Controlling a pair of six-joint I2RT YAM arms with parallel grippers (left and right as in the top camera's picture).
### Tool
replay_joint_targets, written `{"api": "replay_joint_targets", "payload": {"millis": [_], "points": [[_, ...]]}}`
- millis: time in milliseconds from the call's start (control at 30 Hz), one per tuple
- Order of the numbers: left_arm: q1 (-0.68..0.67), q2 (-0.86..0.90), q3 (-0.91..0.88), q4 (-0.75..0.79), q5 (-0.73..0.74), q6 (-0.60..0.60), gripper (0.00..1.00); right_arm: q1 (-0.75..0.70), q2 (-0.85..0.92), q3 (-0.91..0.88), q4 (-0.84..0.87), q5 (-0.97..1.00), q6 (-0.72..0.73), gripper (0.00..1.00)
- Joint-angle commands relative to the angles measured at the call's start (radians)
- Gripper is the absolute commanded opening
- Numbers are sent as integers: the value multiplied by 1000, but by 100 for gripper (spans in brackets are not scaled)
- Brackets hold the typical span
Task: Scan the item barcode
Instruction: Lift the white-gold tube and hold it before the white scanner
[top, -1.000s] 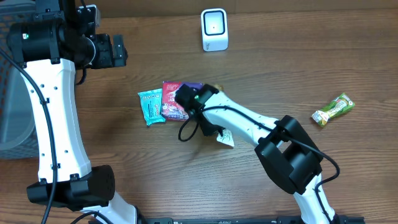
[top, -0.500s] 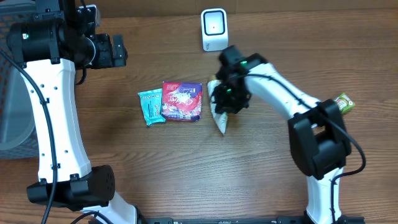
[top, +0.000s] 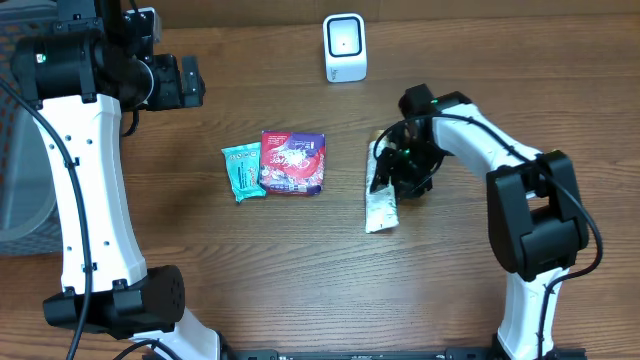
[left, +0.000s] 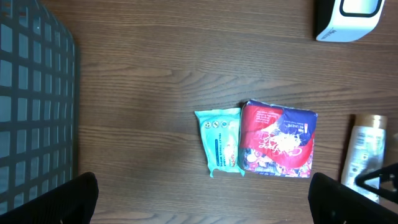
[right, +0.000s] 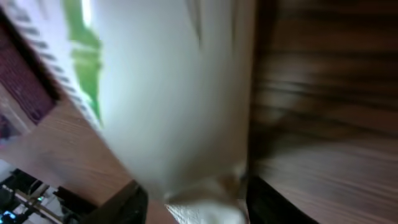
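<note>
White tube (top: 381, 200), the item to be scanned, lies flat on the wooden worktop (top: 250, 270), its length running toward and away from the scanner (top: 345, 47), which stands well apart from it at the far edge. Your right gripper (top: 397, 168) sits over the tube's middle, touching or nearly touching it. The right wrist view is filled with blurred white packaging between the fingers, and you cannot tell from the pictures whether the jaws grip the tube or merely straddle it. Just to the tube's left, with a gap between them, lies a red packet (top: 293, 162), and a teal packet (top: 243, 170) lies against that packet's far side. Your left gripper (left: 202, 200) hangs high above the worktop with its fingers spread wide and nothing between them, looking down on both packets. A wire basket (left: 31, 93) fills the left edge of that view.
</note>
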Motion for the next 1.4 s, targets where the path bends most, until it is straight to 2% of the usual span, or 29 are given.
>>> {"api": "replay_joint_targets", "payload": {"millis": [0, 233, 300, 367, 433, 567, 700, 833, 967, 1067, 1133, 1367], "points": [[0, 7, 3, 1, 0, -6, 100, -26, -19, 35, -18, 74, -31, 52], [0, 7, 3, 1, 0, -6, 100, -40, -20, 162, -96, 97, -129, 52], [0, 7, 3, 1, 0, -6, 100, -42, -20, 188, -100, 82, -146, 57], [0, 7, 3, 1, -1, -6, 100, -47, -20, 192, -95, 71, -154, 67], [0, 7, 3, 2, 0, -6, 100, -55, -19, 178, -92, 53, -186, 72], [0, 7, 3, 1, 0, -6, 100, -83, -19, 94, -70, -81, -304, 72], [-3, 7, 3, 1, 0, -6, 100, -114, -19, -25, 29, -214, -335, 72], [8, 7, 3, 2, 0, -6, 100, -128, -19, -151, 163, -284, -331, 67], [9, 7, 3, 1, -1, -6, 99, -130, -19, -192, 247, -349, -322, 60], [-8, 7, 3, 1, 0, -6, 100, -130, -19, -198, 286, -354, -274, 44], [-18, 7, 3, 1, 0, -6, 100, -130, -19, -198, 303, -364, -270, 26], [-13, 7, 3, 2, -1, -6, 100, -131, -20, -194, 327, -433, -270, 18]]}}
